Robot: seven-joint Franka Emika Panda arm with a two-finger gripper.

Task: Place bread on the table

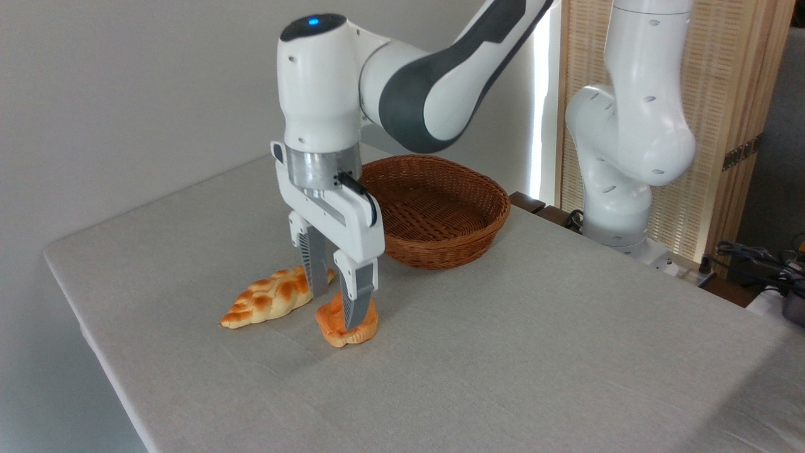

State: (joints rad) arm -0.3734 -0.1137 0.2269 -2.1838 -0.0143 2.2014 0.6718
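The bread [365, 330], a small lumpy orange-brown bun, rests on the grey-beige cloth of the table [503, 352], left of centre. My gripper [336, 311] points straight down over it. One finger stands behind the bun and the other in front, and the jaws are wide open. The front finger hides the bun's middle. The bun's underside appears to touch the cloth.
A long braided golden loaf [270, 297] lies on the cloth just left of the gripper, close to the rear finger. A brown wicker basket [465, 242] with nothing in it stands behind and to the right. The arm's white base [619, 201] is at the table's far right edge.
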